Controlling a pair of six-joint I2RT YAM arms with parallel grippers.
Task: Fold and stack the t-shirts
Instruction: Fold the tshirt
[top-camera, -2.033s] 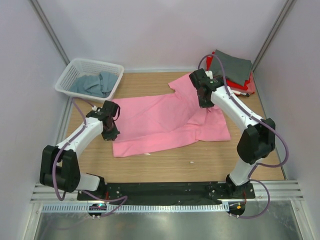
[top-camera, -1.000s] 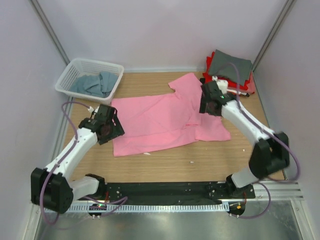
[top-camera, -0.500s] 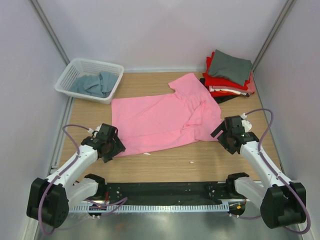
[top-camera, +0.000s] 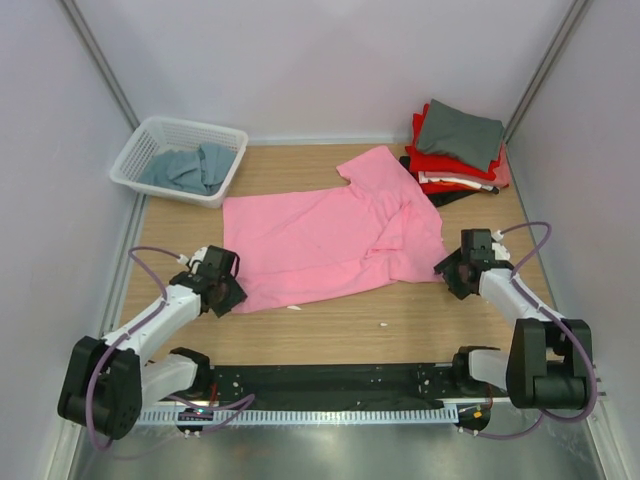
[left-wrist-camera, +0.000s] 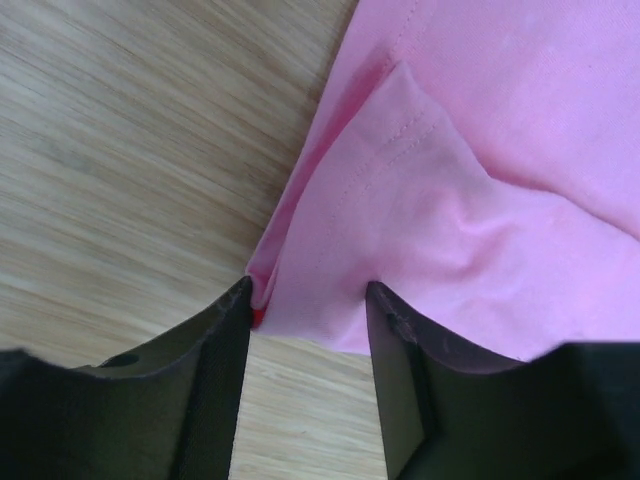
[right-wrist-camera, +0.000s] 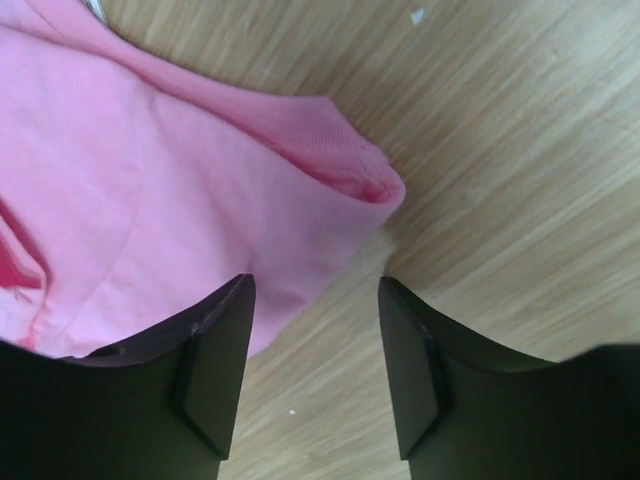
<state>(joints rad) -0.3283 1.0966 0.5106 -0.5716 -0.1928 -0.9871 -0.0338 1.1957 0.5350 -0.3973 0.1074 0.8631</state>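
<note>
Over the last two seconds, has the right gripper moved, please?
Yes. The right gripper has pulled back from beside the folded stack to the pink shirt's near corner.

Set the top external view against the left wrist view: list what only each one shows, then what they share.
Only top external: the white basket holding grey-blue shirts, the folded stack at the far right, the right tool at the near right corner of the pink t-shirt, and that shirt's whole outline. Only left wrist: the corner's hem stitching and fold, lying between the open dark fingers. Both: the pink t-shirt, the left tool at its near left corner, the wooden table.
</note>
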